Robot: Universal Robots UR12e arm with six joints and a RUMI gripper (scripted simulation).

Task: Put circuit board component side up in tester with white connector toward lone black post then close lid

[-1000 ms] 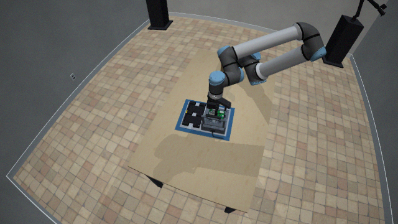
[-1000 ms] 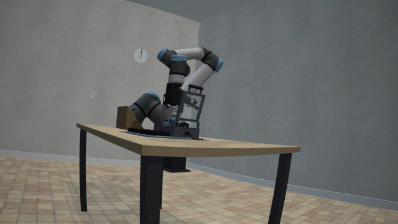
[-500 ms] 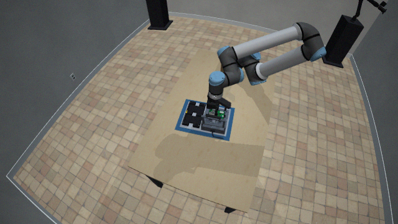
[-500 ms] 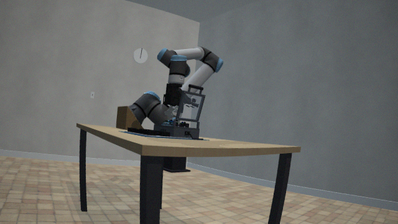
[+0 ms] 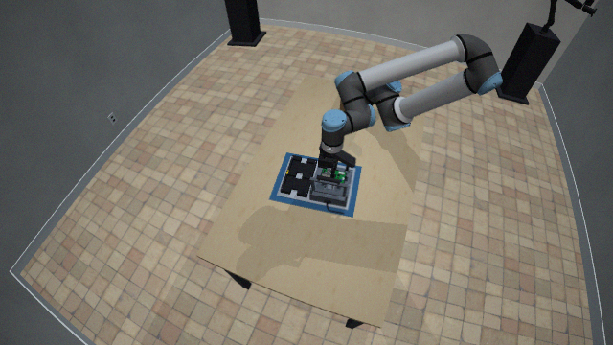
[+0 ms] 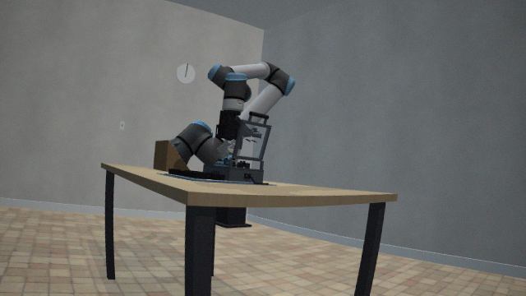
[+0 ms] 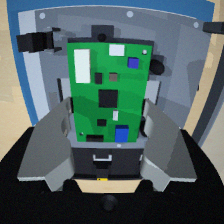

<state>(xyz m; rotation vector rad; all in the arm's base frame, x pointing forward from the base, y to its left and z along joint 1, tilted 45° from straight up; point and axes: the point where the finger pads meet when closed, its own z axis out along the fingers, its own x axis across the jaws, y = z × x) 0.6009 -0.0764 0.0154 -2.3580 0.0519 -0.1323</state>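
Observation:
My gripper (image 5: pixel 329 172) (image 7: pixel 107 99) is shut on the green circuit board (image 5: pixel 341 175) (image 7: pixel 107 95), with one finger on each long edge. The board faces component side up over the nest of the grey tester (image 5: pixel 330 195) (image 7: pixel 170 45). Its large white connector (image 7: pixel 82 66) is at the far left corner in the wrist view, towards a black block (image 7: pixel 35 41) at the tester's left. I cannot tell whether the board rests on the pins. The tester's clear lid (image 6: pixel 252 141) stands open and upright. The black tray (image 5: pixel 298 177) lies left of the tester.
Tray and tester sit on a blue mat (image 5: pixel 277 193) (image 7: pixel 205 12) on the wooden table (image 5: pixel 311 249) (image 6: pixel 246 195). The arm's base wedge (image 6: pixel 164 156) is at the table's far end. Black pillars (image 5: pixel 244 21) (image 5: pixel 527 57) stand on the floor beyond.

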